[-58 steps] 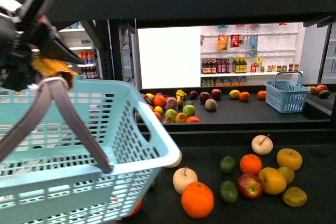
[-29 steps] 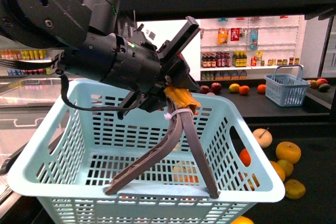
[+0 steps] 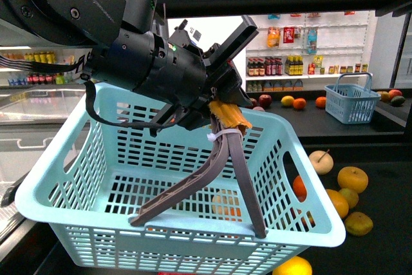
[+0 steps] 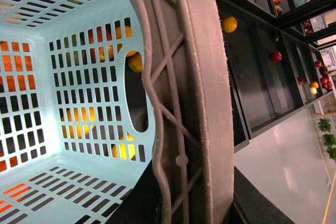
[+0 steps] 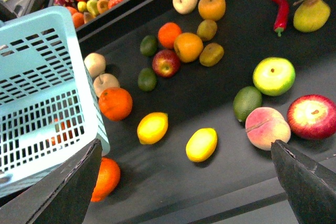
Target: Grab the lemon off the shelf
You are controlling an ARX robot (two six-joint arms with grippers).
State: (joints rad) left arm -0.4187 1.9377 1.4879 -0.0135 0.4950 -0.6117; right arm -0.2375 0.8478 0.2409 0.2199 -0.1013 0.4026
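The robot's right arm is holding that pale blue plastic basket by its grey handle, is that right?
No, the left arm is holding it. The front view shows the left pincer shut on the grey handle of the pale blue plastic basket. In the right wrist view, the right pincer hangs open and empty.

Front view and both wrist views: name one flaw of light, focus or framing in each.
Front view: the left arm and basket block most of the shelf; left wrist view: the basket handle looms close across the frame; right wrist view: evenly lit, a lemon sharp, shadows soft.
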